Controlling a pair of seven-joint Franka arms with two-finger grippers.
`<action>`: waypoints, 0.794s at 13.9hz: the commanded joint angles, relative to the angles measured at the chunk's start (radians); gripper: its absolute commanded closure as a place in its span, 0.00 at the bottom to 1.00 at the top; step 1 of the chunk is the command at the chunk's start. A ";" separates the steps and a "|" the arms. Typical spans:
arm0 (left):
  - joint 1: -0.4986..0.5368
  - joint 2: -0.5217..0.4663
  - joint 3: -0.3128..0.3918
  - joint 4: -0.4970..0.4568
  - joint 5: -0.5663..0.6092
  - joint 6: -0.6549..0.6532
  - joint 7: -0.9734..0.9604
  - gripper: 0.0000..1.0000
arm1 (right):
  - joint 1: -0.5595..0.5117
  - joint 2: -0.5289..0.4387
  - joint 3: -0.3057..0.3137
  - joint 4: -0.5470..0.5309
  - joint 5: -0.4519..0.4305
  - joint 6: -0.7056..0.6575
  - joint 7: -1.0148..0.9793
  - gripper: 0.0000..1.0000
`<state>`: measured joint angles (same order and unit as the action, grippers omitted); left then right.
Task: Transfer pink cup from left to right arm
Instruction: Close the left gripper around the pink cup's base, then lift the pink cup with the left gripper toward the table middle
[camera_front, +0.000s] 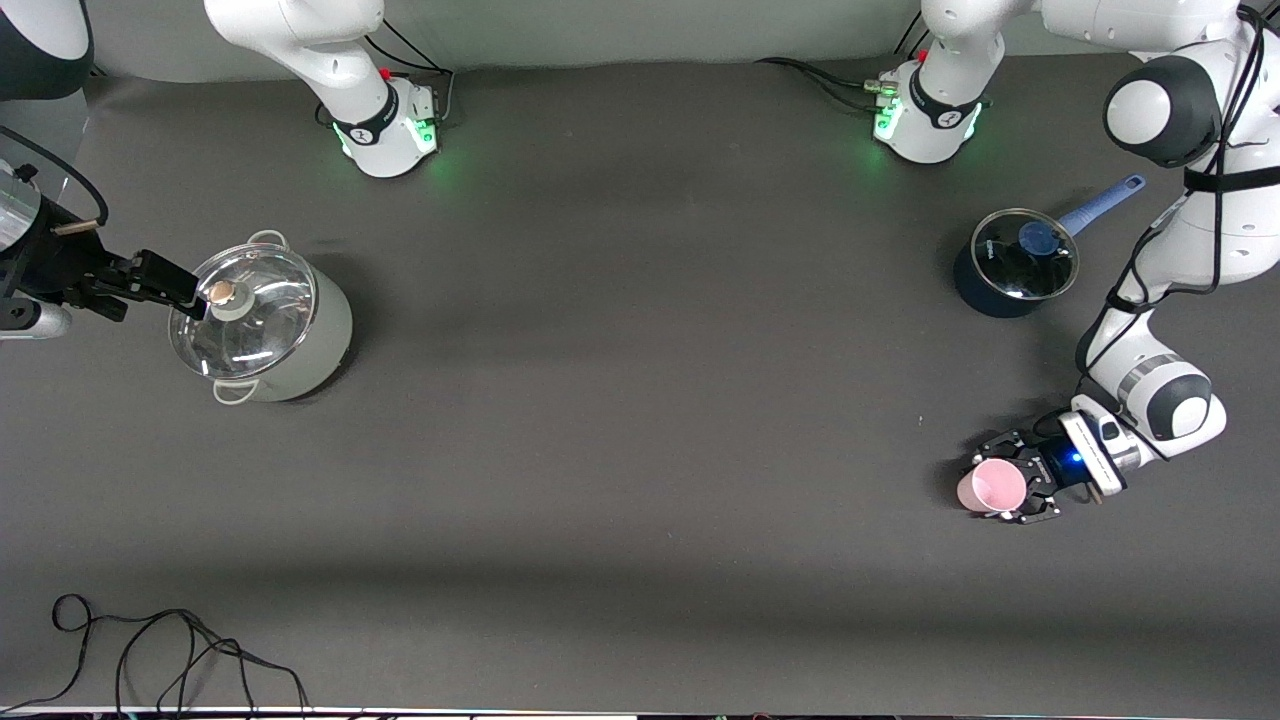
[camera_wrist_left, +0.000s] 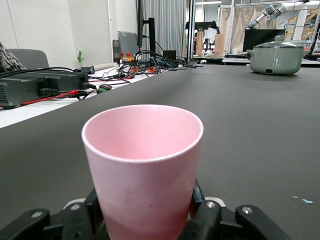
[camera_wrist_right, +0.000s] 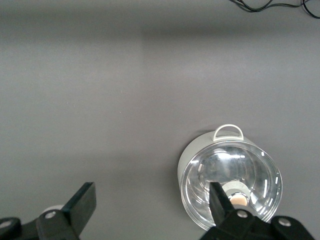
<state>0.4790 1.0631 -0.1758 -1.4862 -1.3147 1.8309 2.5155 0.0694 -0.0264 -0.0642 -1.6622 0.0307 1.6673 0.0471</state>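
The left arm's black open-frame claw gripper (camera_front: 1012, 487) is closed around the small pale-pink tapered plastic cup (camera_front: 991, 487), low at the table toward the left arm's end; the cup stands upright between the claws, mouth up. The right arm's slim black two-finger gripper (camera_wrist_right: 150, 205) hangs with fingers spread wide and empty over the glass-lidded pale grey-green steel stockpot (camera_front: 270, 322) at the right arm's end. A dark blue saucepan with a glass lid and long blue handle (camera_front: 1015, 262) sits farther from the front camera than the cup. A thin black cable (camera_front: 170, 650) lies looped near the table's front edge.
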 joint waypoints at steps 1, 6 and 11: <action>-0.007 -0.020 0.004 -0.025 -0.021 0.027 0.028 0.50 | 0.007 -0.007 -0.003 -0.004 -0.017 -0.008 0.008 0.00; 0.003 -0.145 -0.094 -0.120 -0.035 0.140 -0.093 0.58 | 0.007 -0.009 -0.003 -0.004 -0.017 -0.008 0.008 0.00; 0.018 -0.273 -0.370 -0.246 -0.144 0.437 -0.152 0.63 | 0.007 -0.009 -0.003 -0.004 -0.017 -0.008 0.008 0.00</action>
<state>0.4828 0.8610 -0.4547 -1.6341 -1.4027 2.1671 2.3644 0.0694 -0.0264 -0.0642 -1.6622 0.0307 1.6670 0.0471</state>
